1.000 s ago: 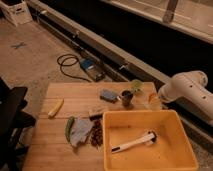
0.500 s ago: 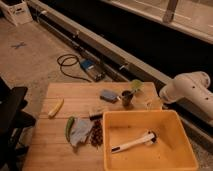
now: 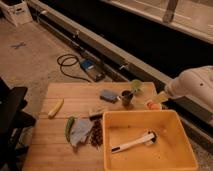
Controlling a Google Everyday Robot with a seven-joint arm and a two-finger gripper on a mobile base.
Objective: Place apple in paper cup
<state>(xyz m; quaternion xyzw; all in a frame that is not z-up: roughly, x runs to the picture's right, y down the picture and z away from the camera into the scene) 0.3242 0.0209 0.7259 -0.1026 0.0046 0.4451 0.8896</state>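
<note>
Wooden table (image 3: 80, 92) carries, from the left, a yellow banana (image 3: 55, 107), a green pepper (image 3: 68, 128), a dark metallic cup (image 3: 127, 97) and a large yellow bin (image 3: 150, 145). At the right edge, just beyond the bin's far corner, the apple (image 3: 154, 105) sits in front of the paper cup (image 3: 152, 106). The gripper (image 3: 161, 98) hangs directly above it, finger position indeterminable.

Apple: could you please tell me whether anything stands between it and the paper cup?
Nothing visible does. The gripper is well above the apple; the paper cup lies beyond, with the dark cup just left of the path.
</note>
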